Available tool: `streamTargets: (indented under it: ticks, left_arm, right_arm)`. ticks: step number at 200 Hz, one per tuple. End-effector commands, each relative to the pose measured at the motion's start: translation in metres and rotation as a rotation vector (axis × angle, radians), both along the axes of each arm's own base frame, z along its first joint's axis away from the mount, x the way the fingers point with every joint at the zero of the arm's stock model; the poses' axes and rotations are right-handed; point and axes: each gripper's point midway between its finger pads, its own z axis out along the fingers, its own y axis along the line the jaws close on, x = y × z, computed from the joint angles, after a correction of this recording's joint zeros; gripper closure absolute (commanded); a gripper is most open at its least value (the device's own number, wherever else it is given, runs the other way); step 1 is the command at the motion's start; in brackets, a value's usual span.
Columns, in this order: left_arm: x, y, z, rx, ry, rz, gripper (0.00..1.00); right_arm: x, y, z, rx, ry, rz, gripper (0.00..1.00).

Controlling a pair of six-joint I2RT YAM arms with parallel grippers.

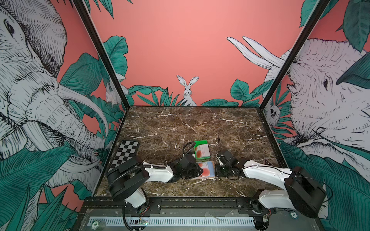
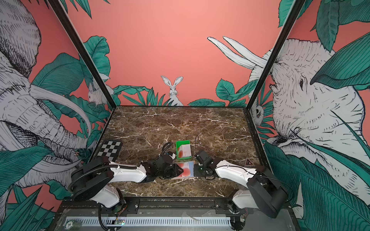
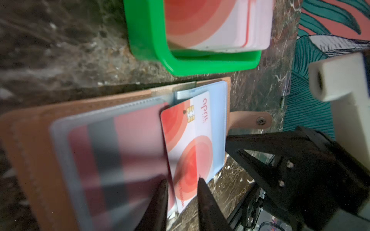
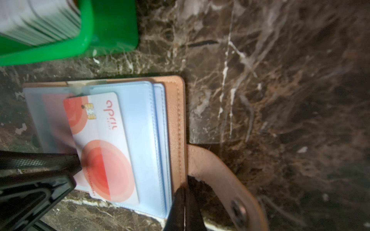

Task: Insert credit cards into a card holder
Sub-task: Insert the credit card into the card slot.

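The tan card holder (image 4: 176, 120) lies open on the marble, its light-blue sleeves facing up. A white credit card (image 3: 192, 136) with red-orange circles sits partly inside a sleeve, slightly askew. My left gripper (image 3: 182, 180) is open, its two fingertips standing either side of the card's protruding end. My right gripper (image 4: 183, 188) is shut, with its tips against the holder's tan edge beside the snap strap (image 4: 220, 176). In both top views the two grippers stand apart at either side of the holder (image 1: 212, 167) (image 2: 190, 168). More credit cards (image 1: 202, 151) are stacked in the green tray (image 1: 201, 143).
The green tray (image 2: 182, 142) stands just behind the holder, close to both wrists. A checkerboard plate (image 1: 126, 154) lies at the left edge of the table. A small triangle sticker (image 1: 267, 161) sits at the right. Walls enclose three sides.
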Motion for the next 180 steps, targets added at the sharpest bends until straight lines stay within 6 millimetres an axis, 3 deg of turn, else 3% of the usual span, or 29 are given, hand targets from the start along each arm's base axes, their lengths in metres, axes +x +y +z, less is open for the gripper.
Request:
streamTargets:
  ticks: [1,108,180]
  left_arm:
    - [-0.007,0.017,-0.012,0.122,0.002,-0.018,0.71]
    - [-0.004,0.001,-0.016,0.123,0.008,-0.048,0.68]
    - [0.003,-0.015,-0.009,0.110,-0.019,-0.076,0.68]
  right_arm:
    - [-0.012,-0.006,-0.016,-0.048,0.048,0.010,0.95]
    - [-0.013,-0.005,-0.014,-0.049,0.042,0.017,0.95]
    - [-0.014,-0.005,-0.014,-0.049,0.044,0.014,0.95]
